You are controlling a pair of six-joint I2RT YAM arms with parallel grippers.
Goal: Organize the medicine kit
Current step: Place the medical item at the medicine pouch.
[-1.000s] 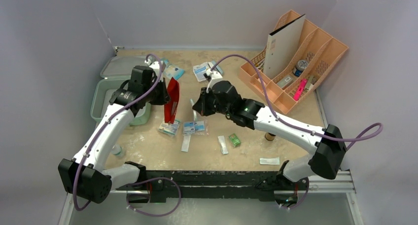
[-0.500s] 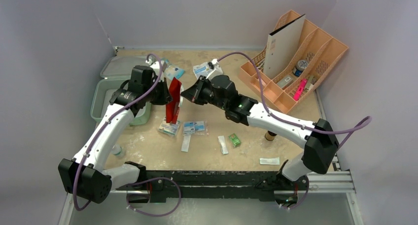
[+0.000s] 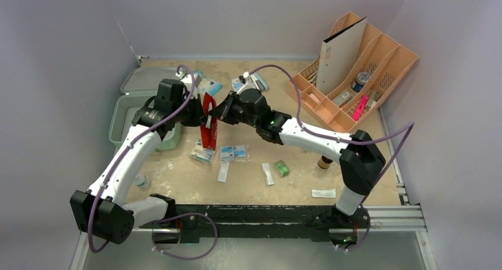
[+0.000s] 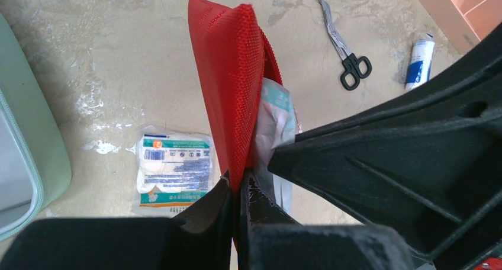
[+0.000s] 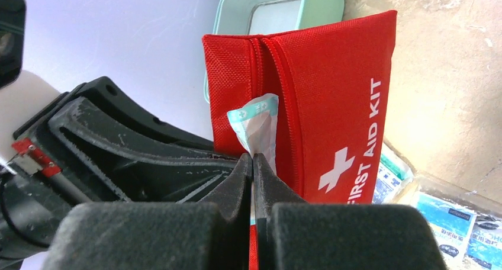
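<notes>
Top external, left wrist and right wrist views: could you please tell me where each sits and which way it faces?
Top external: fixed above and behind the bases, looking down at the table; left arm and right arm show whole.
Left wrist: on the left arm, looking down past the left end effector, shut on the red pouch; the right arm intrudes.
Right wrist: on the right arm, facing the pouch's printed side; the right end effector pinches a packet.
All show the pouch and medicine kit.

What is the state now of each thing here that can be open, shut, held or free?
medicine kit: open, lid laid back.
red pouch: unzipped, held upright.
left pincer: shut on red pouch.
right pincer: shut on packet.
packet: gripped, at the pouch's opening.
scissors: closed, lying free.
</notes>
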